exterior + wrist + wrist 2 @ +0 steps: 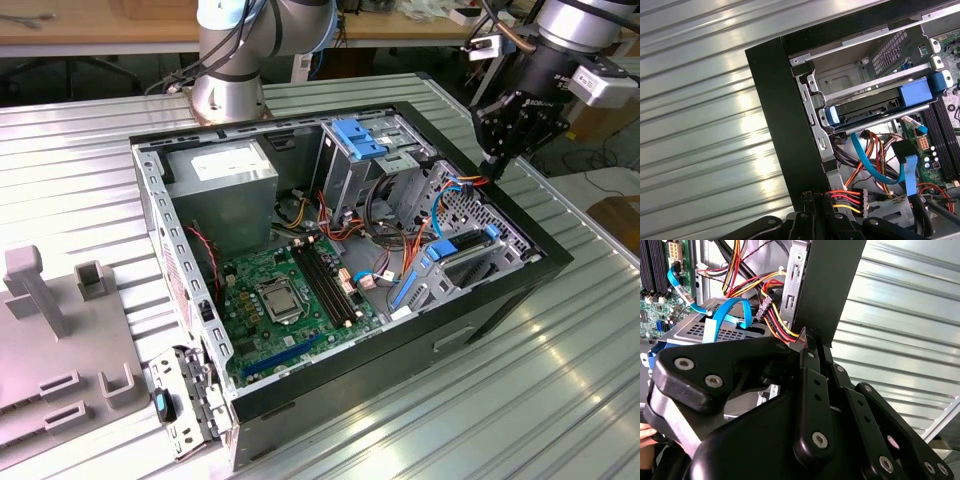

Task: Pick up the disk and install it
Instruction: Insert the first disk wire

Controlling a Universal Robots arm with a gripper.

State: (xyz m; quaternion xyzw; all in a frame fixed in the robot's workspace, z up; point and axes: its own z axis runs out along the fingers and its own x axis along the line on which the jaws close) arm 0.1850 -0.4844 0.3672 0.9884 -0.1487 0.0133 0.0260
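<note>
1. The disk [865,106] sits in a slot of the grey drive cage [860,75], in the corner of the open computer case [782,125]. Its blue carrier shows at both ends.
2. In the first wrist view only its thin dark edge shows, so its labelled face cannot be made out. Its long axis runs from the black case wall towards the memory slots of the motherboard [945,150]. The broader blue end faces the motherboard and the smaller blue end lies just beside the cage's wall plate.
3. A flat blue data cable [867,167] loops just beside the disk. It hangs between the disk and a bundle of red, orange and yellow wires [845,199]. Both lie between the disk and the gripper [816,200].
4. The gripper is well apart from the disk, at the top edge of the case wall. Its fingertips are drawn together with no gap showing. They lie right against the wire bundle, but I cannot tell whether they pinch it.
5. In the second wrist view the gripper [807,337] meets the same wires [772,322] beside the case wall, and the blue cable [740,310] lies over a grey perforated plate.
6. In the exterior view the gripper [493,165] points down at the case rim [545,245] on the exterior view's right. Inside are the motherboard [290,290], a grey power supply [225,180] and a fixed blue bracket [358,135] on an upright cage.
7. The case stands on a ribbed metal table [80,170].
</note>
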